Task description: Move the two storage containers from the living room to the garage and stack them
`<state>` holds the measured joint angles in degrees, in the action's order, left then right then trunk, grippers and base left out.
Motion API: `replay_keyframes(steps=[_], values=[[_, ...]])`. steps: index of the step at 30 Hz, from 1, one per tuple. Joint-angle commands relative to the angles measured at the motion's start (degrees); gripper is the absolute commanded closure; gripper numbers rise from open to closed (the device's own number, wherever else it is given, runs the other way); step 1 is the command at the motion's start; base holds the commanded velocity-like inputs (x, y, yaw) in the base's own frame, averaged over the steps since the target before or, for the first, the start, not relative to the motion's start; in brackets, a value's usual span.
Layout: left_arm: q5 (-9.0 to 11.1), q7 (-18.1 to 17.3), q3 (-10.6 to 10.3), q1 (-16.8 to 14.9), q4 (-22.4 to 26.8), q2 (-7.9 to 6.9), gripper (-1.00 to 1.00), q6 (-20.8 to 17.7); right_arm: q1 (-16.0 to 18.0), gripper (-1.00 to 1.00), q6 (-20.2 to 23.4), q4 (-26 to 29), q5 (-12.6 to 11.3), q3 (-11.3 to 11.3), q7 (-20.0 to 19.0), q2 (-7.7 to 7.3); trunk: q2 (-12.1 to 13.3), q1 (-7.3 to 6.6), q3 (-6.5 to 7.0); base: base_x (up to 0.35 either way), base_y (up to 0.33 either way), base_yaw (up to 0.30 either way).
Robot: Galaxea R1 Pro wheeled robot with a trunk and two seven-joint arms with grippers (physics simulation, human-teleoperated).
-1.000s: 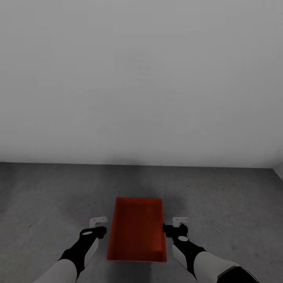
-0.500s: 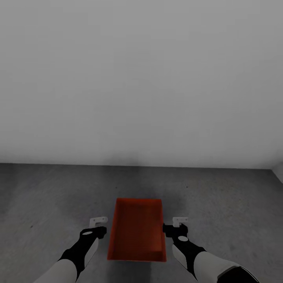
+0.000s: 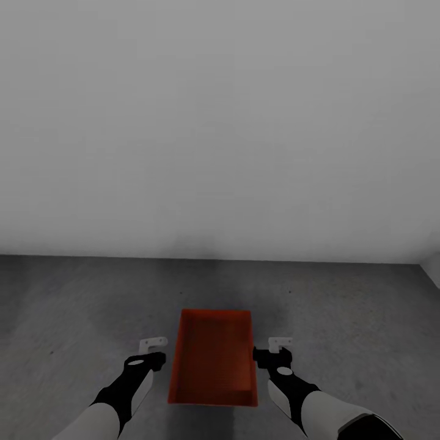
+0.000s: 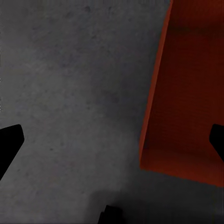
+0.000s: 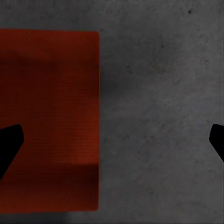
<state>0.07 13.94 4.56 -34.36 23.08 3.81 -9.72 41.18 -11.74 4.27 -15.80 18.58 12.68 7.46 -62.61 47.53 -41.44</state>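
Claw state first: your left claw (image 3: 154, 349) and right claw (image 3: 276, 348) both stood wide open with nothing in them, one on each side of the bin (image 3: 212, 360), near its long walls but not touching. That bin sat on the dark grey floor (image 3: 354, 318) between your arms, a short way from the white wall (image 3: 220, 122). It looked set down, so your step was to back the arms off. You did best to lift both claws straight up and apart, so that no fingertip caught a thin wall and skewed the bin you would stack on. It was orange-red, open-topped, shallow and rectangular, with flat walls, and it looked empty, square to you and flat on the floor.
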Motion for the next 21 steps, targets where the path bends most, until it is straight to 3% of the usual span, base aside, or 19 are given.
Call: replay_keyframes(steps=[1, 21], values=[[0.0, 0.0, 0.3, 0.0, 0.1, 0.06, -1.00, -0.3, 0.0, -1.00, -0.2, -0.1, -0.6, 0.5, 0.2, 0.01, 0.4, -0.22, 0.15, 0.000, 0.000, 0.000], [-0.1, 0.1, 0.4, 0.0, 0.1, 0.03, -1.00, -0.3, 0.0, -1.00, -0.1, -0.1, -0.6, 0.5, 0.2, 0.01, 8.4, -4.62, 3.74, 0.000, 0.000, 0.000]])
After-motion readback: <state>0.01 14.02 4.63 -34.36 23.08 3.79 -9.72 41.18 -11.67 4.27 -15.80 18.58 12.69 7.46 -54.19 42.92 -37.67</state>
